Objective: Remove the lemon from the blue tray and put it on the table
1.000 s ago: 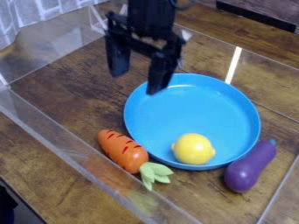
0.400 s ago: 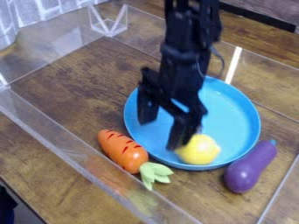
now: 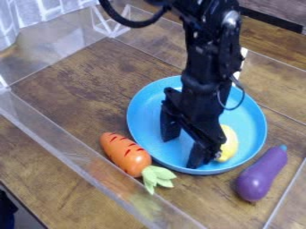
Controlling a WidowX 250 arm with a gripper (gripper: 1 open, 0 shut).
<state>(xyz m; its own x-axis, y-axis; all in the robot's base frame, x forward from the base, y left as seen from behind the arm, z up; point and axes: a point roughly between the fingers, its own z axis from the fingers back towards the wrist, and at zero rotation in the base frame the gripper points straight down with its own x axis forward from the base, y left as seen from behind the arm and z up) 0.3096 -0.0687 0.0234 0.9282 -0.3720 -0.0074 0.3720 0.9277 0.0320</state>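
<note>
Gripper point(image 3: 189, 143) pointing down at frame centre, jaws spread wide, gripping nothing; lemon point(image 3: 225, 144) sitting in blue tray point(image 3: 245, 120), lower right part, just beside right finger.

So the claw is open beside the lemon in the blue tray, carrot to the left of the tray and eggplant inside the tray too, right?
Not quite. The camera view shows the eggplant lying on the table just right of the tray, not inside it. The rest holds: the open claw is beside the lemon in the tray, with the carrot at left.
</note>
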